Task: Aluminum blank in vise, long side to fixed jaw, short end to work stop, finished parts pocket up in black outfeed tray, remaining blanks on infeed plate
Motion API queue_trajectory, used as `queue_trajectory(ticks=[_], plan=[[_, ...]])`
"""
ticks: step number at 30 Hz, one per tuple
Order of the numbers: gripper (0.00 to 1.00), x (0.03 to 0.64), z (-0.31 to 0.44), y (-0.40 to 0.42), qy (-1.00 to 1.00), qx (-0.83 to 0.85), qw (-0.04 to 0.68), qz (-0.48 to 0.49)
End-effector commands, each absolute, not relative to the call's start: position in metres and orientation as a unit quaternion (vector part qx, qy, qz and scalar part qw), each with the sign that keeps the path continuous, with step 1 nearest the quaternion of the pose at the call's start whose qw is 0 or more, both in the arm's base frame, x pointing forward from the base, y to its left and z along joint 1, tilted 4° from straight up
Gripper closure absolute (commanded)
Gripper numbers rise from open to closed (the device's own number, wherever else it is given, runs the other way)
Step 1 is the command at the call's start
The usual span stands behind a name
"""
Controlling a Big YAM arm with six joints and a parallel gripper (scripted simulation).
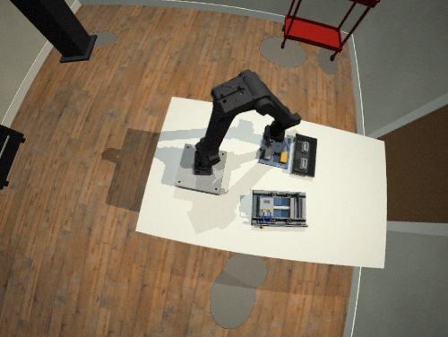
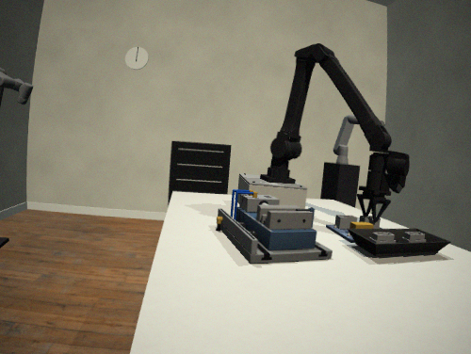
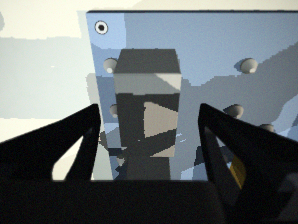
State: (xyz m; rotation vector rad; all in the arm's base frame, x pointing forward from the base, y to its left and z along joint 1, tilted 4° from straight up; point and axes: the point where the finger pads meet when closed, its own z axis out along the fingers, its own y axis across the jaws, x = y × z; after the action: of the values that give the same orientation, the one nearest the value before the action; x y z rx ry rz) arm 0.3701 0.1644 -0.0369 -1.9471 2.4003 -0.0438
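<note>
My gripper (image 2: pixel 375 220) (image 3: pixel 149 112) is open and empty, pointing down over the infeed plate (image 2: pixel 336 231) (image 3: pixel 210 35). In the wrist view a gray blank (image 3: pixel 133 110) lies between and below the fingertips, beside the left pins. Another gray block (image 1: pixel 268 153) (image 2: pixel 346 221) and a yellow brass blank (image 1: pixel 283 157) (image 2: pixel 362 226) are also on the plate. Two finished parts (image 1: pixel 305 146) (image 1: pixel 304 163) (image 2: pixel 382 236) (image 2: pixel 414 236) lie pocket up in the black outfeed tray (image 1: pixel 294 157) (image 2: pixel 400 249). The vise (image 1: pixel 280 221) (image 2: pixel 292 239) is open, with no blank visible between its jaws.
The tray stands close beside the infeed plate, on the side away from the arm's base plate (image 1: pixel 188 181). Blue hoses (image 1: pixel 263 217) (image 2: pixel 234 207) rise from the vise's moving jaw. The fixed jaw (image 2: pixel 288 219) stands at its other end. Plate pins (image 3: pixel 249 65) (image 3: pixel 234 110) stand right of the blank.
</note>
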Motion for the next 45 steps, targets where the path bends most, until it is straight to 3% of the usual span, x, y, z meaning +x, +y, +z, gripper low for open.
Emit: queue_trajectory(ticks=[1, 2, 45], plan=[[0.36, 0.3757, -0.0367, 0.1642, 0.774, -0.632, 0.035, -0.016], [1.00, 0.3757, -0.0367, 0.1642, 0.774, -0.632, 0.035, -0.016], [1.00, 0.3776, -0.0356, 0.1647, 0.774, -0.632, 0.037, -0.017]])
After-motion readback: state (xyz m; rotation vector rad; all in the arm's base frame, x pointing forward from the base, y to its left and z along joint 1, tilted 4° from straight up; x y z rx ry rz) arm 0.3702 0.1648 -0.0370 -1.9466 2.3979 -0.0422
